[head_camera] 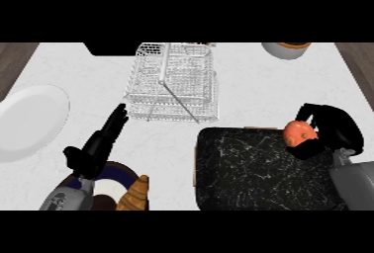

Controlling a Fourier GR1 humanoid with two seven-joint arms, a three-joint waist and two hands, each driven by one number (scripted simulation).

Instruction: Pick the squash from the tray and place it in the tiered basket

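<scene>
An orange squash (297, 132) sits in my right hand (332, 132), whose black fingers curl round it above the right side of the dark speckled tray (248, 170). The white wire tiered basket (174, 83) stands at the back centre of the counter, up and to the left of the squash. On the left, my left hand (99, 143) is open with straight fingers pointing up toward the basket's near left corner, holding nothing.
A white plate (29, 121) lies at the left edge. A croissant (135, 193) on a dark plate (116, 178) sits by my left forearm. A grey pot (286, 49) stands at the back right, a black object (110, 48) at the back left.
</scene>
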